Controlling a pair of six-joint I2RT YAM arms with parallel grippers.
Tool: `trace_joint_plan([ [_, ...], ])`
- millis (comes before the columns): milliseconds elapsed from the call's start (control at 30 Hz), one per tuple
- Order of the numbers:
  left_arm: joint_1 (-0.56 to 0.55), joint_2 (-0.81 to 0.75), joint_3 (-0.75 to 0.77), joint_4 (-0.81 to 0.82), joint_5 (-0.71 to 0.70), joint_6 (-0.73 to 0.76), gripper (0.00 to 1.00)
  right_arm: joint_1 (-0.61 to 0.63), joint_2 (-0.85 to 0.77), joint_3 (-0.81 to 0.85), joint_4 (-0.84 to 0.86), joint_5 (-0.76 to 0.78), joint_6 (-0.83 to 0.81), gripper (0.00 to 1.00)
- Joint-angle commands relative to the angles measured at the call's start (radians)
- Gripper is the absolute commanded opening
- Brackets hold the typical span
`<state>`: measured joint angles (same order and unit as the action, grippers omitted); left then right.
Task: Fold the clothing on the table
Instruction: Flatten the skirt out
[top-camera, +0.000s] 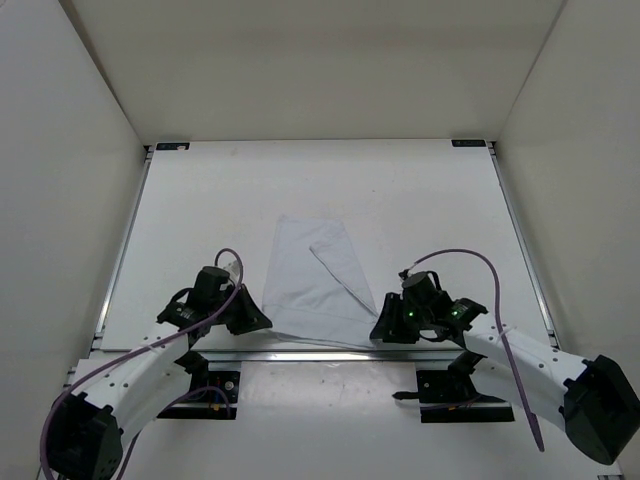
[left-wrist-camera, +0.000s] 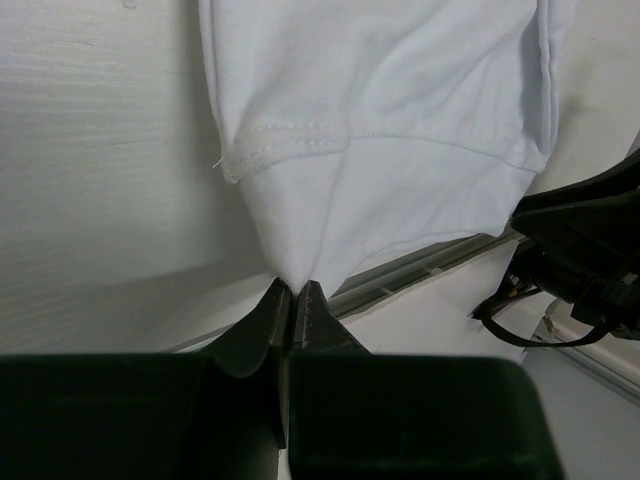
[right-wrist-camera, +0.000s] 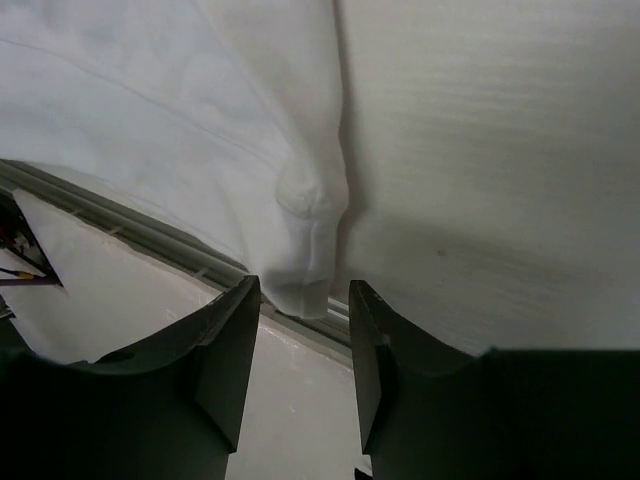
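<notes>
Clothing (top-camera: 315, 285): a white piece, lying flat on the table (top-camera: 420, 190), in the lower middle of the top view, between the two arms.
Long axis: it runs from the bottom of the frame up toward the centre. The wide hem is at the bottom, along the metal rail (top-camera: 320, 353), and the piece becomes narrower upward. One flap is folded across its right part.
Left gripper (left-wrist-camera: 293, 300): the fingers are pressed together on the lower left corner of the hem, and the fabric comes out of the tips in a small peak.
Right gripper (right-wrist-camera: 305, 300): the fingers are spread. The lower right corner of the hem lies in the gap between the tips, over the rail, and I see no finger pressing it.
Relation for the next move: each hem corner is directly at its own gripper, and the fabric stretches away from the fingers, upward in the frame. By my judgement the right fingers must close on their corner before both arms can carry the hem upward.
Containers: none is visible.
</notes>
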<state>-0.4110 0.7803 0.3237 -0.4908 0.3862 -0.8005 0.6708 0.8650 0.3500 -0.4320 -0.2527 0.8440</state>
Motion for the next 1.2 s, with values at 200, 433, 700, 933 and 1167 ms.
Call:
trace_joint_plan([
  [200, -0.020, -0.059, -0.032, 0.017, -0.004, -0.055, 0.00, 0.090, 0.169, -0.004, 0.122, 0.004, 0.090, 0.13],
  [433, 0.146, 0.342, 0.446, 0.086, 0.048, 0.056, 0.00, -0.328, 0.394, 0.470, 0.118, -0.178, -0.244, 0.00],
  [700, 0.228, 0.853, 1.404, -0.080, -0.001, 0.119, 0.00, -0.542, 0.782, 1.255, 0.010, -0.350, -0.393, 0.00],
  [933, 0.236, 0.634, 0.826, 0.119, 0.051, 0.129, 0.00, -0.562, 0.623, 0.723, 0.202, -0.362, -0.370, 0.00],
  [1167, 0.159, 0.277, 0.235, 0.113, 0.036, 0.152, 0.00, -0.464, 0.323, 0.262, 0.225, -0.315, -0.307, 0.00],
])
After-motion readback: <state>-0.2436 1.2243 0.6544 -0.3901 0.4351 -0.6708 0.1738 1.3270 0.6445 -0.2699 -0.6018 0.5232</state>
